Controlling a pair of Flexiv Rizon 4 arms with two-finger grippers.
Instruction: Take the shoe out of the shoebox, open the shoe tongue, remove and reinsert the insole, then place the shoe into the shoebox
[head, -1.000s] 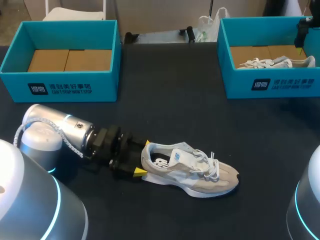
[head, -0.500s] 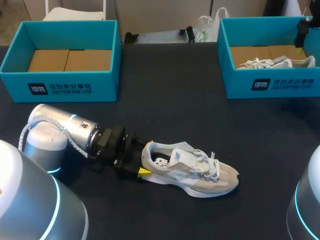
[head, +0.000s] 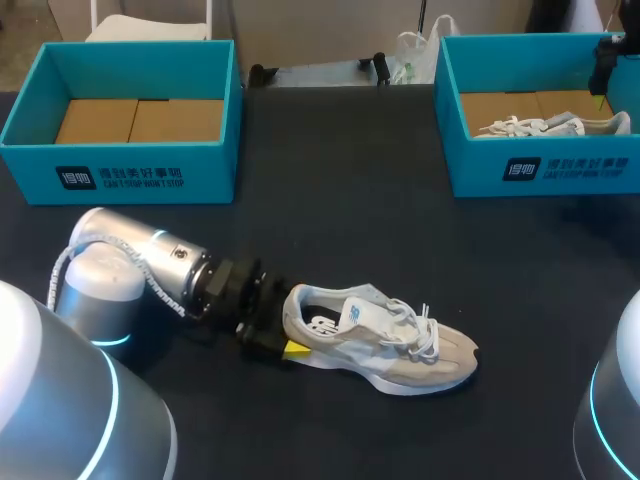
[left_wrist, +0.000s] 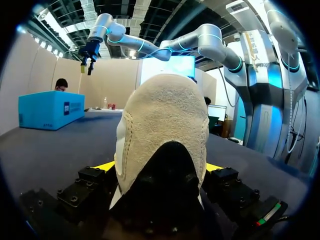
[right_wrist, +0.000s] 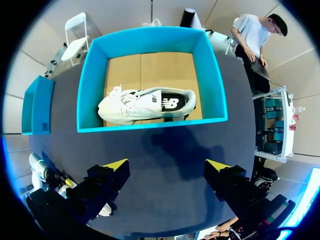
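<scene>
My left hand (left_wrist: 160, 167) is open around the heel of the beige sneaker (head: 385, 340), which lies on its sole on the dark worktop (head: 340, 200), outside both boxes. My right hand (right_wrist: 167, 165) hangs open above the teal shoebox (right_wrist: 150, 37), which holds a second sneaker (right_wrist: 145, 105).

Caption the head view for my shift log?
Left claw at the heel of the beige shoe on the table; a second shoe lies in the right-hand teal box.

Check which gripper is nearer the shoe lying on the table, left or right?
Left. The left gripper is right at that shoe's heel; the right gripper hangs open over the far right shoebox, well away from it.
</scene>
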